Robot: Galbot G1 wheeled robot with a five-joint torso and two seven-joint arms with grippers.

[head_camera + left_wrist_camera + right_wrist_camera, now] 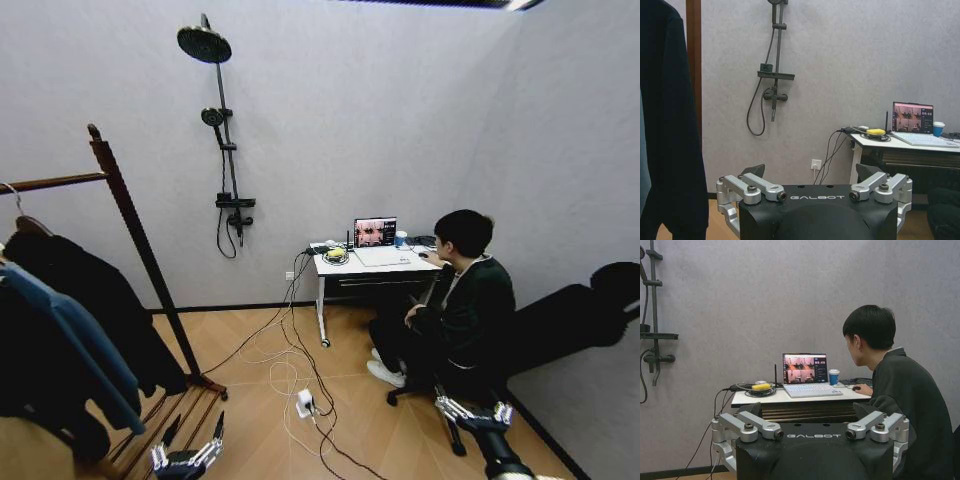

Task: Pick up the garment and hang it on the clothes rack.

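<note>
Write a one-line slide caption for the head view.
Black garment hangs on the clothes rack at left; the open left end effector and right end effector sit low, holding nothing.

The garment (105, 300) is plain black on a dark brown wooden hanger (30, 224), beside a blue shirt (75, 340). The clothes rack (135, 235) is dark red-brown wood. The left gripper (190, 445) and right gripper (472, 412) have silver links on black bodies with white lettering. The wall (400, 110) is pale grey, the floor (370, 430) light wood planks. The shower fitting (222, 130) is black, the desk (375, 262) white, with a blue cup (401, 238)
</note>
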